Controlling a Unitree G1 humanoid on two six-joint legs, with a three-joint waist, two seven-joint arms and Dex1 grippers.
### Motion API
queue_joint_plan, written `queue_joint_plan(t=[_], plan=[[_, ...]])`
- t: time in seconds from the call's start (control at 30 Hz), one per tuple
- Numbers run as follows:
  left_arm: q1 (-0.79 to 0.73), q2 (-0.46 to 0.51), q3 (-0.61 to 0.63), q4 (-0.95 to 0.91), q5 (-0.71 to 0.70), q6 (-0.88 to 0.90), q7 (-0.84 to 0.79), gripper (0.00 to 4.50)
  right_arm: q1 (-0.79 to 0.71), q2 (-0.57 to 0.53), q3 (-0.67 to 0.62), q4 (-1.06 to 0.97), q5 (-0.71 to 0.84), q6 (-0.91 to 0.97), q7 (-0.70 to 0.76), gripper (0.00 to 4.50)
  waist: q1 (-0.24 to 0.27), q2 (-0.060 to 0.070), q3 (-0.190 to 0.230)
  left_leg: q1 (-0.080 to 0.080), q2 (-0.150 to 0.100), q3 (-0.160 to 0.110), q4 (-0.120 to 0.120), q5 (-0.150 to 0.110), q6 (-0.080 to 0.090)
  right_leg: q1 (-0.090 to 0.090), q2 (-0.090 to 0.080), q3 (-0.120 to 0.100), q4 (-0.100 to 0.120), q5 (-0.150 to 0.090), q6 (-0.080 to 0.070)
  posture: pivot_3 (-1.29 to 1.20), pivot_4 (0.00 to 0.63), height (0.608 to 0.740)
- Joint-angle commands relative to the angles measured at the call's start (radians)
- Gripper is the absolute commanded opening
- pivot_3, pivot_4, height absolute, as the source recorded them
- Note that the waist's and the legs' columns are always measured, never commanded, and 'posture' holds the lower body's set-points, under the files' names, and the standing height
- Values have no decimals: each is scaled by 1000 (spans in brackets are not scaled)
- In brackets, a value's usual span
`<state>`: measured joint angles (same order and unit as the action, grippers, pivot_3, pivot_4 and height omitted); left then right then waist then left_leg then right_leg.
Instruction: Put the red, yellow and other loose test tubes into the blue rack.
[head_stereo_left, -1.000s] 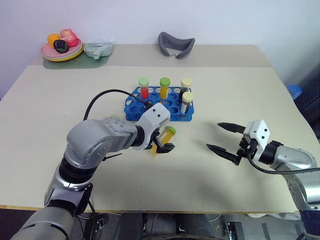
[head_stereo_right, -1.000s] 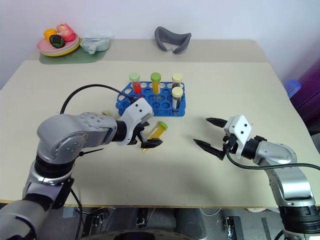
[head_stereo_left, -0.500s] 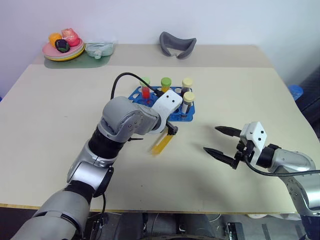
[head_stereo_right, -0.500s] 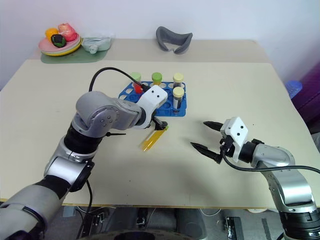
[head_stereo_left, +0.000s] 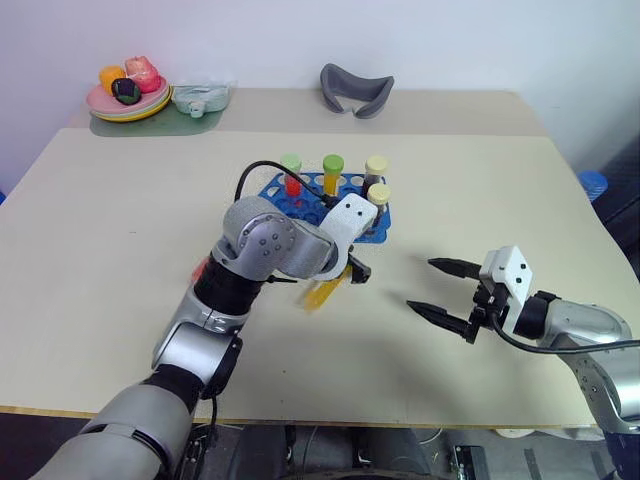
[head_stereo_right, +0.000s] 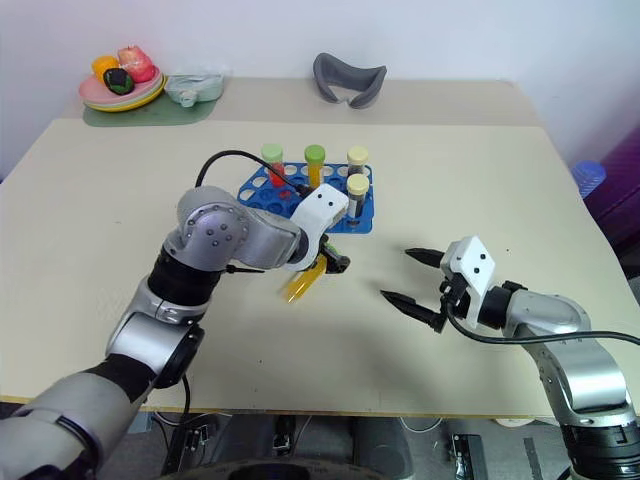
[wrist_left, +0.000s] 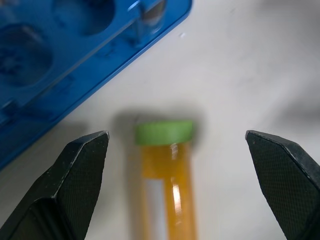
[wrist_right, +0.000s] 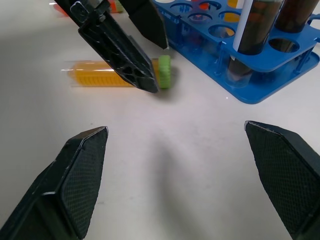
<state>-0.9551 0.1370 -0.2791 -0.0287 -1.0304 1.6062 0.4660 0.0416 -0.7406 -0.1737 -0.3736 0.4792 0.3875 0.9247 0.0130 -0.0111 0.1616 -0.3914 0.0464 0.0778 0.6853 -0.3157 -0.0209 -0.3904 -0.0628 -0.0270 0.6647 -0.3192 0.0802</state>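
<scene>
Near the blue rack (head_stereo_left: 330, 205), the left gripper (head_stereo_left: 352, 272) hovers spread apart over a lying yellow tube (wrist_left: 167, 190); the right gripper (head_stereo_left: 440, 288) waits, fingers apart.

Bright, even light; blurry wrist close-ups

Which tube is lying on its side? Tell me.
The yellow tube with the green cap, flat on the table beside the blue rack; the rack's four tubes stand upright.

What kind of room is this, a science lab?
Probably a robot practice room set up like a lab. A blue rack of tubes stands on a plain table, with a plate of toy fruit at the back.
</scene>
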Motion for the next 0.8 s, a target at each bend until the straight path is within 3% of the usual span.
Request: queue_joint_plan(t=[0.03, 0.37, 0.53, 0.8], plan=[[-18, -4, 17, 8, -61, 8, 53, 4500, 6, -12, -28, -33, 13, -10, 3, 4458, 0, 0, 0, 0, 0, 0, 0, 0, 0, 0, 0, 0, 0, 0, 0, 0, 150, 735], [-64, 64, -56, 51, -125, 8, 148, 4500, 7, -12, -34, -72, 21, 23, -31, 4458, 0, 0, 0, 0, 0, 0, 0, 0, -1, 0, 0, 0, 0, 0, 0, 0, 150, 735], [-89, 133, -73, 8, -159, 8, 118, 4500, -8, -13, -40, -81, 40, 50, -45, 4458, 0, 0, 0, 0, 0, 0, 0, 1, -2, 0, 1, 0, 0, 0, 0, 0, 150, 735], [-69, 111, -77, 86, -228, 8, 192, 4500, -29, 1, -17, -71, 37, 46, -52, 4458, 1, 0, 0, 0, -1, 0, 0, 1, -2, 0, 0, 0, 0, 0, 0, 0, 150, 735]])
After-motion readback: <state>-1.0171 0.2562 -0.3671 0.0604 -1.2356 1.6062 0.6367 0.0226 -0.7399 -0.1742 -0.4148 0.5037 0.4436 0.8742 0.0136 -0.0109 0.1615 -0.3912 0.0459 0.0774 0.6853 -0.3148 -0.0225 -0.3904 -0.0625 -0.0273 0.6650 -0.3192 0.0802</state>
